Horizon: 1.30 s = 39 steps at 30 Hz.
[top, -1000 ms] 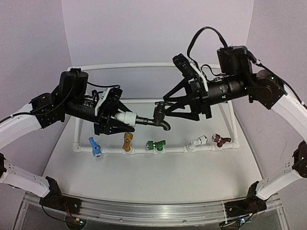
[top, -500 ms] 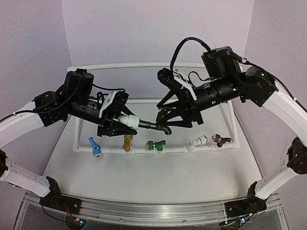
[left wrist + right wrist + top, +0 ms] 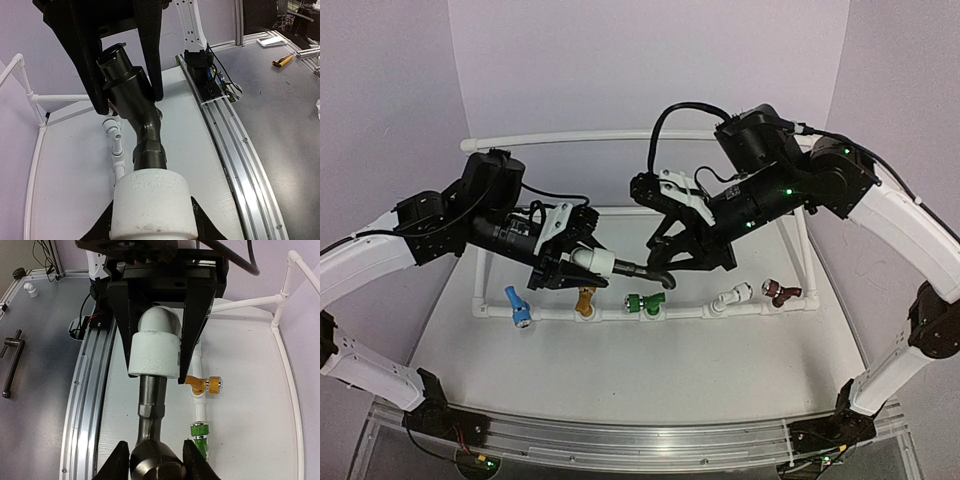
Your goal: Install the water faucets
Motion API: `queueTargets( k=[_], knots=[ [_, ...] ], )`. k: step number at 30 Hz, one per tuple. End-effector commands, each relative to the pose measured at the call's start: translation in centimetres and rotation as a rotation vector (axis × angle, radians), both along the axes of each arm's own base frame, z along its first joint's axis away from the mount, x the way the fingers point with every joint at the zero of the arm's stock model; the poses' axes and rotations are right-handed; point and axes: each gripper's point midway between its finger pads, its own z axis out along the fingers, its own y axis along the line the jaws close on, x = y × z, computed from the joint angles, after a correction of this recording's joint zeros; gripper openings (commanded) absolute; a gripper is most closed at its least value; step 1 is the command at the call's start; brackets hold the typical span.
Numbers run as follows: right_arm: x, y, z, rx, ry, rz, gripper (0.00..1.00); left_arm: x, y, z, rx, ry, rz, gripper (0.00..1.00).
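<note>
The dark grey faucet (image 3: 638,269), smooth matte metal with a hexagonal collar, hangs above the pale counter (image 3: 650,370); its white plastic fitting (image 3: 592,262), a stubby cylinder with embossed lettering, is clamped in the left claw (image 3: 578,266) at the 9 o'clock end; the right claw (image 3: 665,265) pinches the rounded body at 3 o'clock; at 6 o'clock, a thin white pipe rail (image 3: 690,312) carries the gold faucet (image 3: 585,298) and green faucet (image 3: 642,302).
</note>
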Motion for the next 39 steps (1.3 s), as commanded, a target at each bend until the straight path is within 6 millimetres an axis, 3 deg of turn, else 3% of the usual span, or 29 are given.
queueTargets(
  k=[1, 3, 5, 6, 9, 11, 13, 14, 17, 22, 26, 31, 35, 39],
  knots=[
    [-0.1, 0.0, 0.8, 0.001, -0.024, 0.007, 0.25, 0.0, -0.2, 3.3, -0.087, -0.086, -0.004, 0.0],
    [-0.2, 0.1, 0.9, 0.002, -0.023, 0.009, 0.12, 0.1, -0.2, 3.3, -0.086, -0.085, 0.001, 0.01],
    [0.0, 0.1, 1.1, 0.005, -0.027, 0.002, 0.0, 0.2, -0.2, 3.2, -0.087, -0.084, 0.009, 0.11],
    [0.1, 0.1, 1.2, 0.007, -0.03, -0.002, 0.0, 0.3, -0.2, 3.1, -0.089, -0.082, 0.014, 0.17],
    [0.7, 0.1, 1.7, 0.017, -0.043, -0.037, 0.0, 0.5, -0.1, 2.9, -0.092, -0.069, 0.037, 0.43],
    [0.9, 0.0, 2.0, 0.021, -0.046, -0.057, 0.0, 0.6, 0.1, 2.9, -0.099, -0.057, 0.055, 0.79],
    [1.4, -0.2, 2.0, 0.017, -0.057, -0.076, 0.0, 0.6, 0.3, 3.1, -0.118, -0.046, 0.077, 0.96],
    [1.8, -0.3, 1.8, 0.011, -0.063, -0.093, 0.0, 0.7, 0.4, 3.4, -0.135, -0.04, 0.094, 0.99],
    [4.5, -1.2, 1.5, 0.006, -0.047, -0.163, 0.0, 2.3, 0.9, 4.8, -0.198, 0.012, 0.224, 1.0],
    [12.6, -4.5, 0.4, -0.011, -0.037, -0.343, 0.0, 6.1, 1.8, 6.6, -0.279, 0.103, 0.459, 1.0],
    [19.3, -8.0, -1.6, -0.021, -0.057, -0.456, 0.0, 10.3, 3.3, 7.1, -0.361, 0.272, 0.623, 1.0],
    [26.5, -11.9, -4.9, 0.013, -0.052, -0.571, 0.0, 13.4, 3.8, 6.5, -0.405, 0.452, 0.695, 1.0],
    [30.6, -14.0, -8.5, 0.04, -0.034, -0.643, 0.0, 14.1, 3.2, 6.0, -0.404, 0.485, 0.703, 1.0],
    [32.3, -14.6, -13.2, 0.013, 0.002, -0.654, 0.0, 14.5, 3.0, 5.4, -0.393, 0.492, 0.713, 1.0]
  ],
)
